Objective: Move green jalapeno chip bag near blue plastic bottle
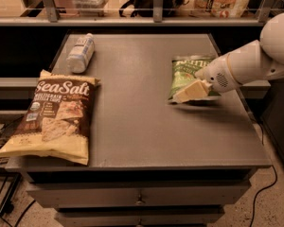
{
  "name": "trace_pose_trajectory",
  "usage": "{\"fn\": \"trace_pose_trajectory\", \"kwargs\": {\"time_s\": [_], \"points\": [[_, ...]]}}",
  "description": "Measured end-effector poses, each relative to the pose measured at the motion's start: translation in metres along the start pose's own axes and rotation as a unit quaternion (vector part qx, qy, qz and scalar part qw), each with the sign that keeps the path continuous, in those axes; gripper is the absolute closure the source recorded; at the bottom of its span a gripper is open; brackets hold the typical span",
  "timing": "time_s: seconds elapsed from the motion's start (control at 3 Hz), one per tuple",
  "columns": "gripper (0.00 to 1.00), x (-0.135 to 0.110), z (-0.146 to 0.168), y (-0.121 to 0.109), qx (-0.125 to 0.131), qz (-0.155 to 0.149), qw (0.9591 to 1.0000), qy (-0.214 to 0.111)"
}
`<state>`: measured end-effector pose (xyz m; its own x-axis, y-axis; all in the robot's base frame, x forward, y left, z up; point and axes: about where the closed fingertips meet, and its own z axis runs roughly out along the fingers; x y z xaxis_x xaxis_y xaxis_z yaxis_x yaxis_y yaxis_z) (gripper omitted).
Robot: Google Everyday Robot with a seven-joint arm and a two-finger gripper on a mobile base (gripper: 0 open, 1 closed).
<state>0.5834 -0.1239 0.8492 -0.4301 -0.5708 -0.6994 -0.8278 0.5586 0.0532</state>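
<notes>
The green jalapeno chip bag (183, 72) lies flat at the right side of the grey table (142, 126). The blue plastic bottle (81, 53) lies on its side at the table's far left, white cap pointing away. My gripper (188, 93) comes in from the right on a white arm. Its cream-coloured tip is over the near edge of the green bag, low above the table. The bag's near right part is hidden behind the gripper.
A large brown-and-yellow "Sea Salt" chip bag (54, 117) lies at the table's front left, overhanging the edge. A metal rail with shelves (156, 13) runs behind the table. Drawers sit below the tabletop. Cables hang at the lower left and right.
</notes>
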Motion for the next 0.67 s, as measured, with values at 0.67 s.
{"fn": "trace_pose_trajectory", "kwargs": {"time_s": [0.67], "points": [[0.88,-0.003,-0.0019,-0.0007,0.001,0.001,1.0,0.0]]}}
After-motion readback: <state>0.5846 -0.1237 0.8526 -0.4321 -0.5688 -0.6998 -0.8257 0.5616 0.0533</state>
